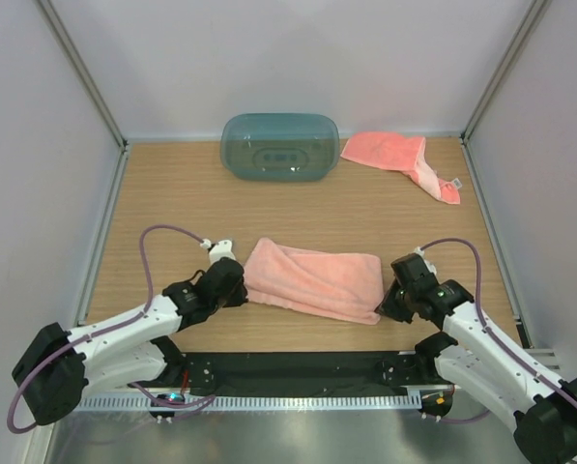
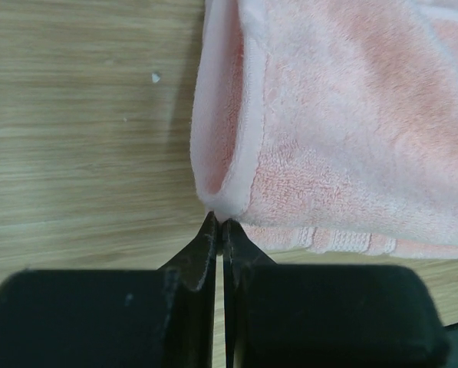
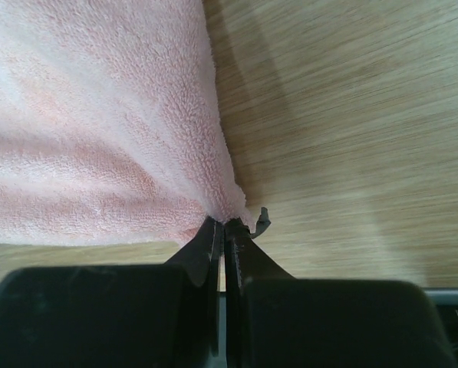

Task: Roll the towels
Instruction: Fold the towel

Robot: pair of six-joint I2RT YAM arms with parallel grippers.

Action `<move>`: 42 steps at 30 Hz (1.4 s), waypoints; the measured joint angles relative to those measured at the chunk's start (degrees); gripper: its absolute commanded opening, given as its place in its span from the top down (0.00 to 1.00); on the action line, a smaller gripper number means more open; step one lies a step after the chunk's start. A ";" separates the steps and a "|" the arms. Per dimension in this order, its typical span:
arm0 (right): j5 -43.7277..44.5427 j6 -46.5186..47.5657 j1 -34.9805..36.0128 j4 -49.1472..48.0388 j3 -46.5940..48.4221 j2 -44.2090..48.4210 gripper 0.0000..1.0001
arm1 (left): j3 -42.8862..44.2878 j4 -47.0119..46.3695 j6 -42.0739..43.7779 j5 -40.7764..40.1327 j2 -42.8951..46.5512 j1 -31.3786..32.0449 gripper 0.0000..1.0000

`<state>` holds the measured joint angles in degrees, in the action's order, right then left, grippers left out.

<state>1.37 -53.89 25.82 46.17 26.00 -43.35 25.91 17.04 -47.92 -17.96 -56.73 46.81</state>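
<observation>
Top external view: the near towel [image 1: 312, 278] lies folded into a long pink band on the bench [image 1: 172, 193], stretched between the two claws. The left claw [image 1: 242, 293] is at the band's left near corner and the right claw [image 1: 385, 311] at its right near corner. From up here both sets of fingertips are hidden under the dark wrist housings, so the grip cannot be read in this view.

The left wrist view is closer. The left claw [image 2: 219, 222] has its fingers pressed together, with only a hairline between them, pinching the very bottom of the towel's [image 2: 351, 123] folded edge. The fold opens into a soft loop straight ahead of the tips. The rest of the cloth spreads ahead and to the right and runs off the picture.

In the right wrist view the right claw [image 3: 227, 224] is likewise clamped together on a drawn-up corner of the towel [image 3: 90, 115]. The cloth fans out ahead and to the left, cut off by the frame. A small curled scrap [image 3: 261, 218] sticks up just right of the tips; whether it is a tag is hard to tell.

Well beyond both claws, at the back of the bench, sits a teal tub [image 1: 279, 147]. Just to its right lies the far towel [image 1: 394, 155], crumpled, its print too small to make out.
</observation>
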 measured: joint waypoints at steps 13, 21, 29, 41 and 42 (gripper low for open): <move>-2.78 4.22 0.07 -0.61 -1.27 -0.02 0.30 | 3.91 15.04 -2.95 -0.85 3.26 -0.44 0.43; -1.16 5.90 0.09 1.22 7.93 -0.02 0.25 | 11.96 23.39 -4.68 -3.56 9.01 -0.44 0.31; 1.62 8.94 -0.33 -5.84 15.19 -18.73 0.45 | 12.20 19.45 -3.98 -4.37 -0.42 -0.48 0.30; 2.60 14.36 -4.13 -12.68 18.27 -33.38 0.60 | 15.13 12.11 -3.28 -2.60 -21.00 -3.39 0.90; 2.38 14.82 -4.74 -13.53 18.21 -34.64 0.65 | 14.80 11.61 -3.23 -2.05 -21.49 -3.39 0.99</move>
<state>3.75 -39.07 21.08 32.64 44.21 -78.00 40.71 28.64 -51.16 -20.01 -78.22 43.42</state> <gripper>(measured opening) 0.435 0.165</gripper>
